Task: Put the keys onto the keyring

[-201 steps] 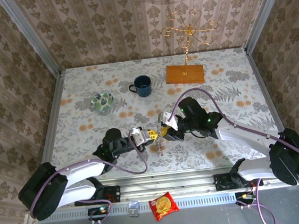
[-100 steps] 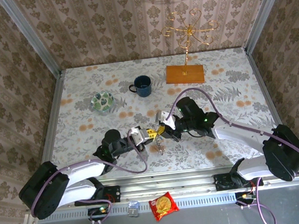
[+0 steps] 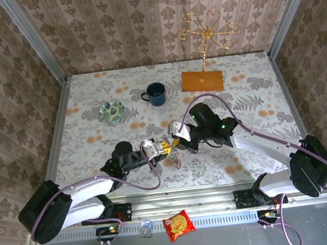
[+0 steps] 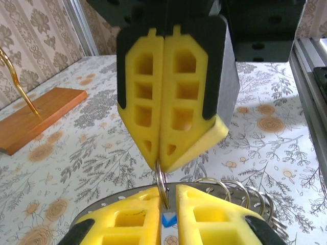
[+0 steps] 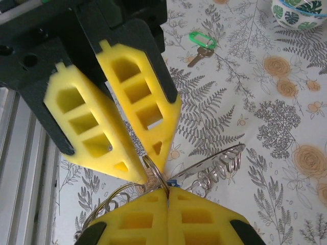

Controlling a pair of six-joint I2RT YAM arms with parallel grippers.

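Right tool [image 5: 167, 191] is clamping a thin wire loop [image 5: 152, 170] beside the keyring [image 5: 219, 163]; left tool [image 4: 168, 195], slightly apart, is straddling it. Stiff, slippery wire, probably needing flat pinching.

Blue mug [image 3: 156, 93] stands between patterned dish [image 3: 112, 111] and wooden base [image 3: 202, 81]

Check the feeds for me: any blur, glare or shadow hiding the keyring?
Top external: even light and sharp, but the keyring is very small in frame. Left wrist: the wire loop is crisp, the wooden base behind it slightly soft. Right wrist: the keyring's coils and the green key are clear, with no glare.
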